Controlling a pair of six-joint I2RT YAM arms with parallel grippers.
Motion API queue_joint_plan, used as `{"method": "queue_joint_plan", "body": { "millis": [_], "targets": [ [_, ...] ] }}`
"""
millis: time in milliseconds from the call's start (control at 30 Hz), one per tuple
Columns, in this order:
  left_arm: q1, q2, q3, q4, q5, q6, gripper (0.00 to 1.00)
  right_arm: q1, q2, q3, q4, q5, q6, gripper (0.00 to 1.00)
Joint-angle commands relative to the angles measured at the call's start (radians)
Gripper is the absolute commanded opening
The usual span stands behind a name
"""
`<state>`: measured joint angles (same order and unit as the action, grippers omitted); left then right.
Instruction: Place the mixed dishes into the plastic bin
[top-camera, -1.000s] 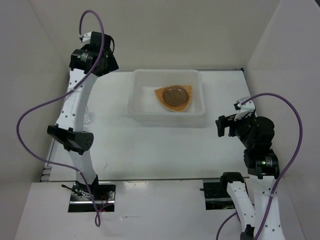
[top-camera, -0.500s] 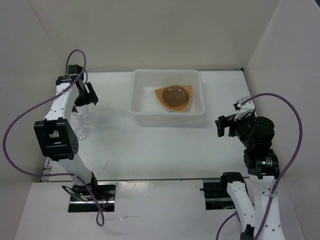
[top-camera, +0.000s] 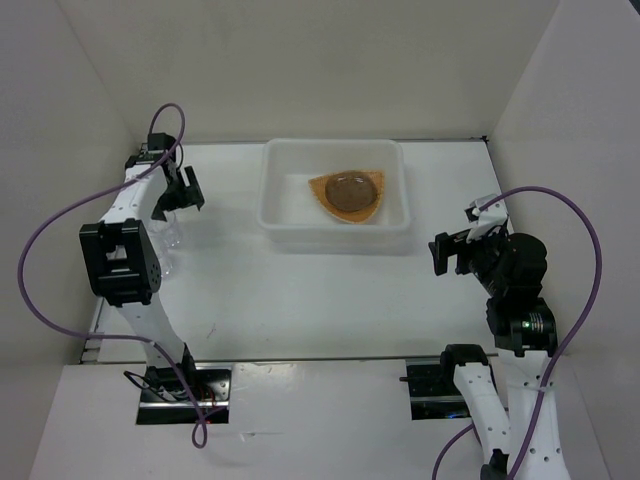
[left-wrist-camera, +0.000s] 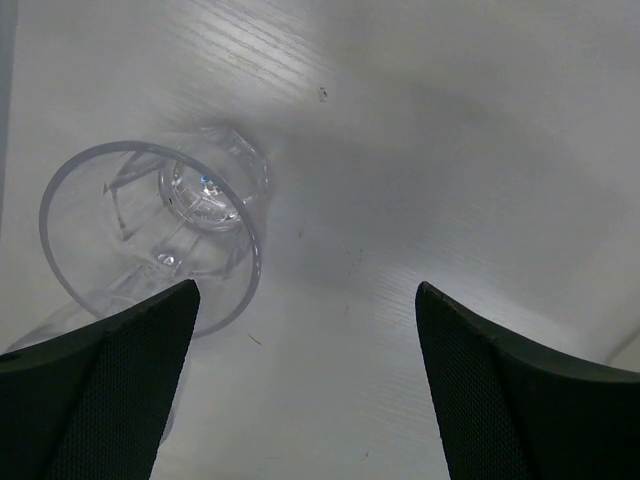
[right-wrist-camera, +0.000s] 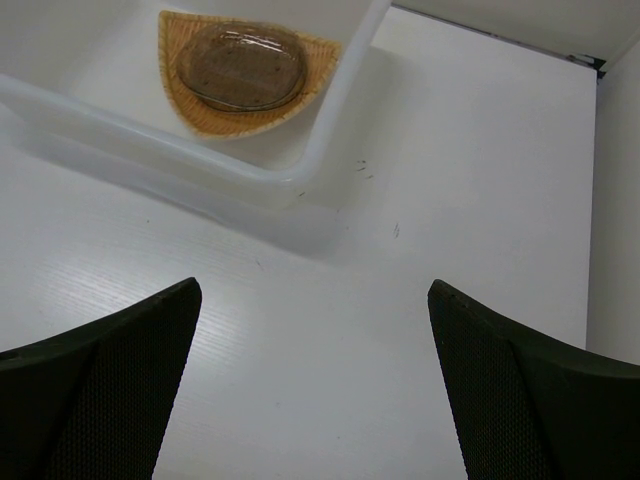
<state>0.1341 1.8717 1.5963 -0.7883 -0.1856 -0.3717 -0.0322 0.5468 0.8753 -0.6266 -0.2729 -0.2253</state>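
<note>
Your right gripper (top-camera: 452, 250) hangs with fingers spread wide and empty above the table (top-camera: 300, 290), near a corner of the bin (top-camera: 335, 232). Your left gripper (left-wrist-camera: 307, 290) is spread too, gripping nothing, with a clear cup (left-wrist-camera: 150, 235) beside one finger rather than between them. Farthest back, the bin holds the orange tray (top-camera: 322, 187), with the brown saucer (top-camera: 350, 193) on top.

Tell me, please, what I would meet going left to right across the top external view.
Left gripper → plastic bin → right gripper. Left out as overlapping: the clear tumblers by the left gripper, and the orange tray and saucer inside the bin.
</note>
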Motion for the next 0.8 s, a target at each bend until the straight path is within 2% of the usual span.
{"method": "queue_joint_plan", "body": {
  "millis": [0,267,333,400,433,467,500,567,633,767],
  "targets": [
    [0.024,0.036,0.011,0.06,0.014,0.037,0.94,0.008,0.002,-0.001,0.05,-0.009,-0.003,0.98],
    [0.042,0.115,0.037,0.08,0.023,0.057,0.9,0.008,0.03,-0.001,0.05,0.0,-0.003,0.98],
    [0.052,0.135,0.027,0.09,0.032,0.066,0.83,0.008,0.03,-0.001,0.05,0.009,0.006,0.98],
    [0.061,0.144,0.027,0.09,0.048,0.066,0.65,0.008,0.03,-0.001,0.05,0.009,0.006,0.98],
    [0.061,0.144,0.027,0.09,0.048,0.066,0.29,0.008,0.03,-0.001,0.05,0.009,0.006,0.98],
    [0.061,0.144,0.048,0.09,0.032,0.066,0.11,0.008,0.03,-0.001,0.05,0.009,0.006,0.98],
    [0.061,0.144,0.063,0.08,0.019,0.041,0.0,0.008,0.039,-0.001,0.05,0.009,0.006,0.98],
    [0.061,0.112,0.092,0.08,0.018,0.024,0.0,0.008,0.039,-0.001,0.05,0.009,0.006,0.98],
    [0.061,0.022,0.123,0.116,0.018,-0.018,0.0,0.008,0.039,-0.001,0.05,0.009,0.006,0.98],
    [0.027,-0.201,0.145,0.251,0.109,-0.137,0.0,0.008,0.048,-0.001,0.05,0.009,0.006,0.98]
  ]
}}
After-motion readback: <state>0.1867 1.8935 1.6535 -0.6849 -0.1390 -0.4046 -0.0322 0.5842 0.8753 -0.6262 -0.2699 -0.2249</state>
